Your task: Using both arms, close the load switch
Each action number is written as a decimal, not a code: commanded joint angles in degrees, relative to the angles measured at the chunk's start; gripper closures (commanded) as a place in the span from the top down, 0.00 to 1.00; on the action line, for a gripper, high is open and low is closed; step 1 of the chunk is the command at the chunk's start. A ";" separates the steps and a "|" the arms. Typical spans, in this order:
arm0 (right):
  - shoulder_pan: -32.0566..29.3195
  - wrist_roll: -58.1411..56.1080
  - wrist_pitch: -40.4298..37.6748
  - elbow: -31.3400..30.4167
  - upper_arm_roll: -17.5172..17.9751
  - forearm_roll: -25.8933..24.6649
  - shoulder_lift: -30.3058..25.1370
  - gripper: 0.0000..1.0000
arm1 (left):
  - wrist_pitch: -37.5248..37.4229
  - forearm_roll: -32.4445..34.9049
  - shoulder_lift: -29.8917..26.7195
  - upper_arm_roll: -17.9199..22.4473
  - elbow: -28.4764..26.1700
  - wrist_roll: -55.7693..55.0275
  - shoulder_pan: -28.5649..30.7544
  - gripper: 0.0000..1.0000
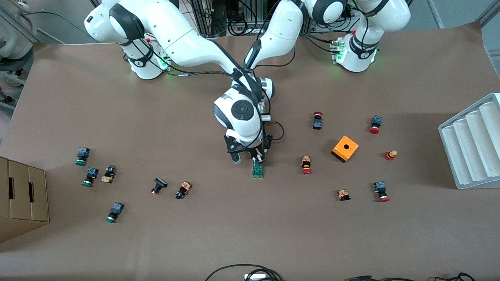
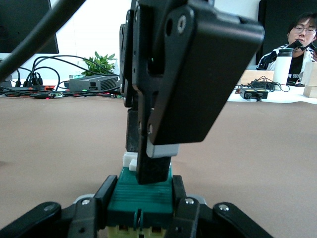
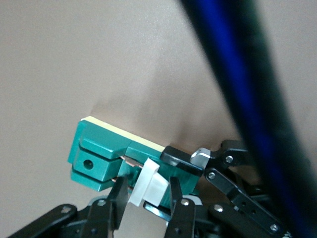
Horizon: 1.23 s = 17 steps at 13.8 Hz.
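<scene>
The dark-green load switch (image 1: 257,170) lies flat mid-table, just nearer the front camera than both hands. My left gripper (image 2: 143,192) is low at the table, shut on the switch body (image 2: 141,198), one finger on each long side. My right gripper (image 3: 147,197) comes down from above (image 1: 258,158). It is closing on the white sliding piece (image 3: 148,186) on top of the switch (image 3: 99,153). In the left wrist view the right gripper (image 2: 151,171) stands on the block beside the white piece (image 2: 130,161). The right hand hides most of the left gripper in the front view.
An orange cube with a hole (image 1: 345,148) and several red-capped push buttons (image 1: 306,164) lie toward the left arm's end. Several green-capped buttons (image 1: 82,156) lie toward the right arm's end, near a cardboard box (image 1: 21,199). A grey ribbed tray (image 1: 472,144) sits at the table edge.
</scene>
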 commanded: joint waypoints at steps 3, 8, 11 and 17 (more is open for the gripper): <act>-0.13 1.27 2.23 0.02 0.19 -1.90 0.61 0.35 | -0.18 3.34 1.44 0.06 1.55 -14.63 -0.32 0.50; -0.22 1.27 2.23 0.28 0.11 -1.73 0.52 0.23 | -0.18 3.34 1.44 -0.03 1.55 -14.63 -0.40 0.50; -0.83 1.44 2.23 0.45 0.11 -1.55 0.52 0.22 | -0.18 3.26 1.44 -0.03 1.90 -14.54 -0.40 0.49; -1.98 1.71 2.23 1.07 0.11 -1.29 0.44 0.22 | -0.18 3.08 1.44 -0.03 2.07 -13.31 -0.40 0.49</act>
